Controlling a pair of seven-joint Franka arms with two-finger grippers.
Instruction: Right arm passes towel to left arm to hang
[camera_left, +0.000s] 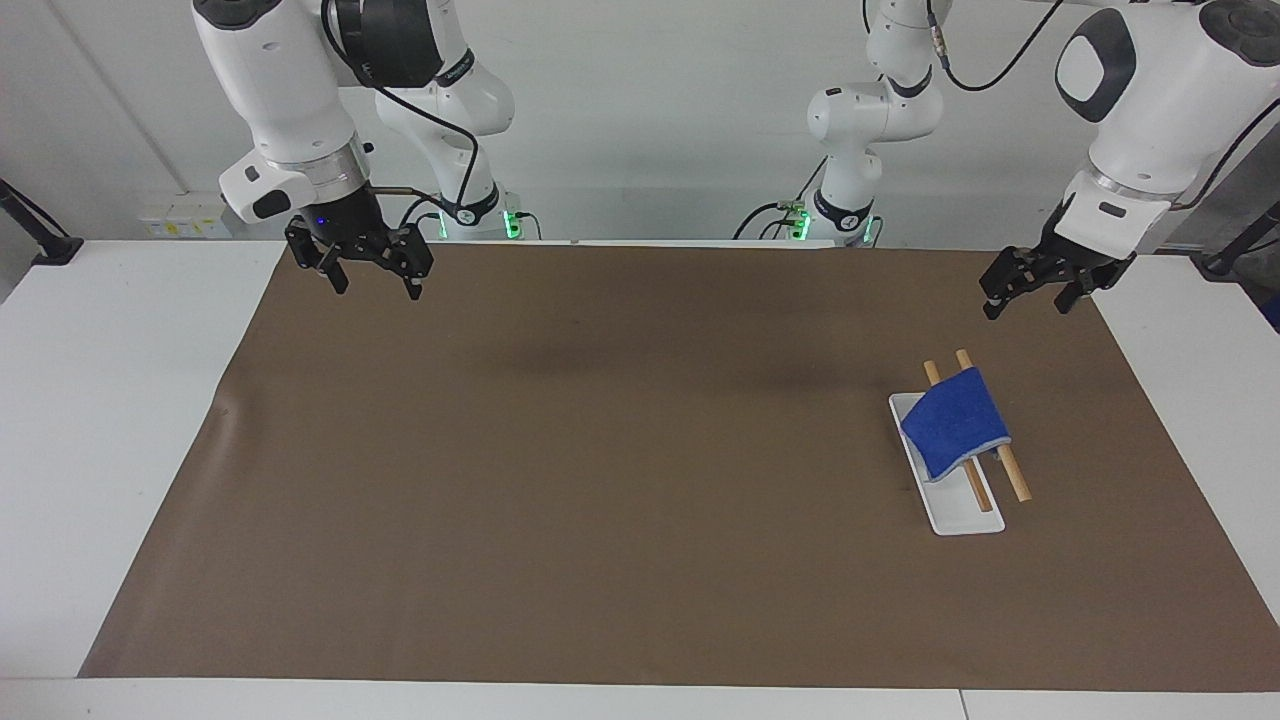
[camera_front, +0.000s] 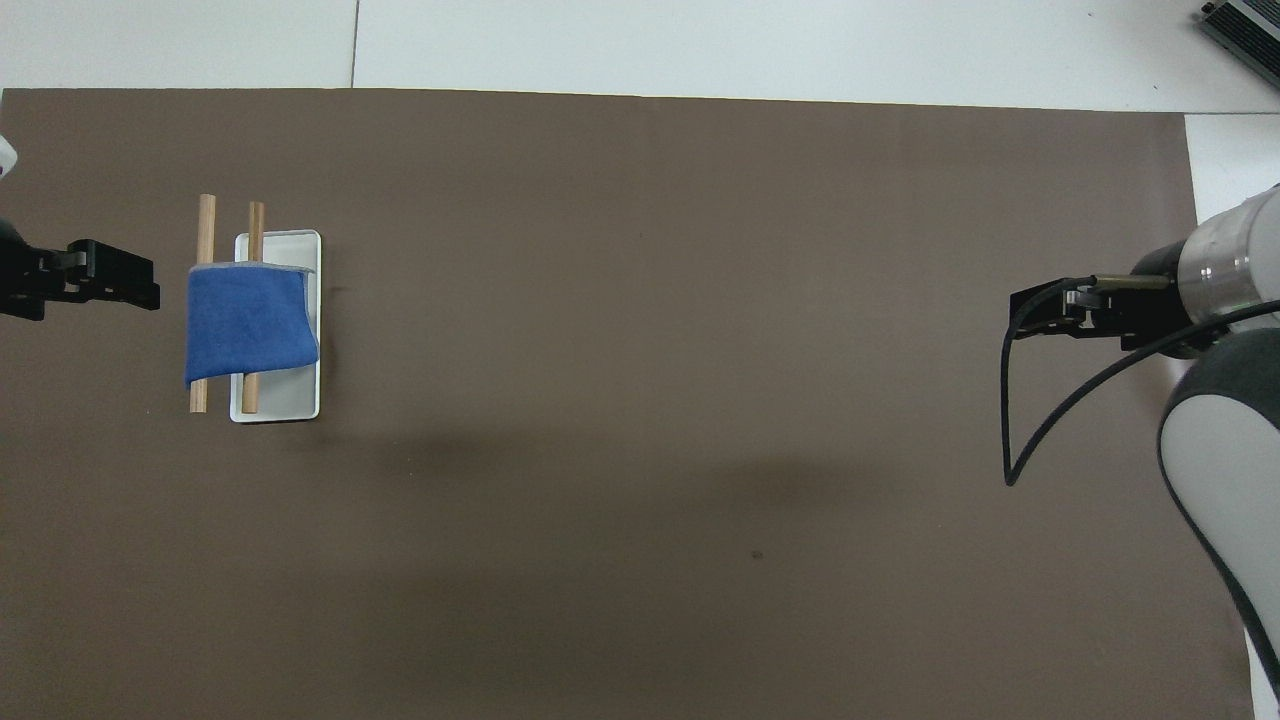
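Note:
The blue towel (camera_left: 955, 422) hangs draped over two wooden rods (camera_left: 1015, 485) of a small rack with a white base (camera_left: 962, 520), toward the left arm's end of the table. It also shows in the overhead view (camera_front: 250, 325). My left gripper (camera_left: 1025, 298) is open and empty, up in the air over the mat near the rack, apart from the towel; in the overhead view the left gripper (camera_front: 110, 285) is beside the rods (camera_front: 205, 215). My right gripper (camera_left: 375, 282) is open and empty over the middle of the mat's edge at the right arm's end, and waits there (camera_front: 1045, 312).
A brown mat (camera_left: 600, 450) covers most of the white table (camera_left: 120, 400). The rack's white base (camera_front: 285, 405) is the only thing standing on the mat. A black cable (camera_front: 1010, 430) loops from the right wrist.

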